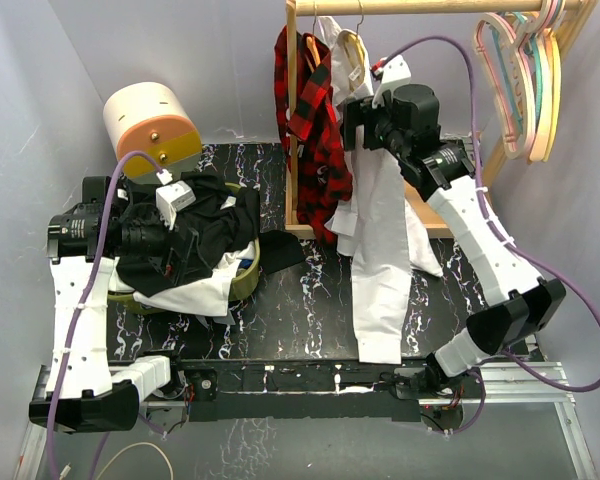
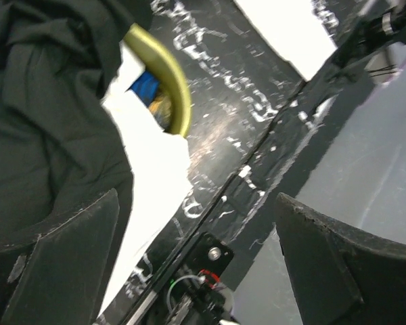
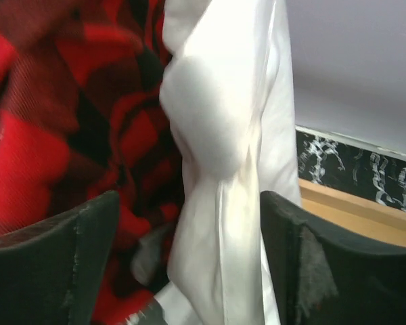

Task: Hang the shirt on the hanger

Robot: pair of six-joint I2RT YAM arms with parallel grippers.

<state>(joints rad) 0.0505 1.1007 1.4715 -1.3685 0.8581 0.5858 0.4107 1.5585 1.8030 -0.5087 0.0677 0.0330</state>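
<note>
fingers (image 3: 54,271) of the right gripper (image 3: 189,217) stand wide around the thin white button-up shirt (image 3: 216,135) under the wooden rail (image 1: 430,7); left gripper (image 2: 196,217) gapes empty. seemingly limp, light cloth: pinch the shoulder.

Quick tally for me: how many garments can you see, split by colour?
White shirt hanging on the rack: 1
Red-and-black plaid shirt beside it: 1
Black garment heaped over the basket: 1
White cloth under the black garment: 1
Total: 4
</note>
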